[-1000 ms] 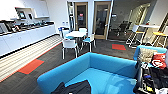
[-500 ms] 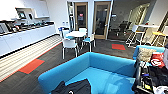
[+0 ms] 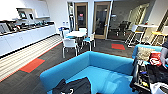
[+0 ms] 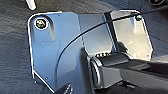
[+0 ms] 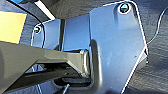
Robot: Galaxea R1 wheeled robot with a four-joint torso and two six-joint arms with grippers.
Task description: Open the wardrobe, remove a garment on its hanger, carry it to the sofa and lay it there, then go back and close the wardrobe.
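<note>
Little shifted against the earlier head views: same framing, with the limp black jacket-like garment (image 3: 75, 86) in the same spot on the sofa. Garment spread on the wide seat of the large bright blue upholstered sofa (image 3: 100, 65), close to the near-left end and touching the cushion, partly cut by the lower edge of the head view; long axis running roughly across the seat. Judged from this: laying step done, return to the wardrobe and closing of its doors outstanding. Direction from garment to fingers not determinable; nearer arm likewise undetermined. Finger state of both grippers: cannot tell, with robot plate and jointed bar over dark carpet in both wrist views. Containers: dark open case (image 3: 150, 77) at the right of the sofa, holding small mixed items too blurred to name. White table with white chairs (image 3: 75, 37) well beyond the sofa back; white counter (image 3: 25, 37) along the left wall.
</note>
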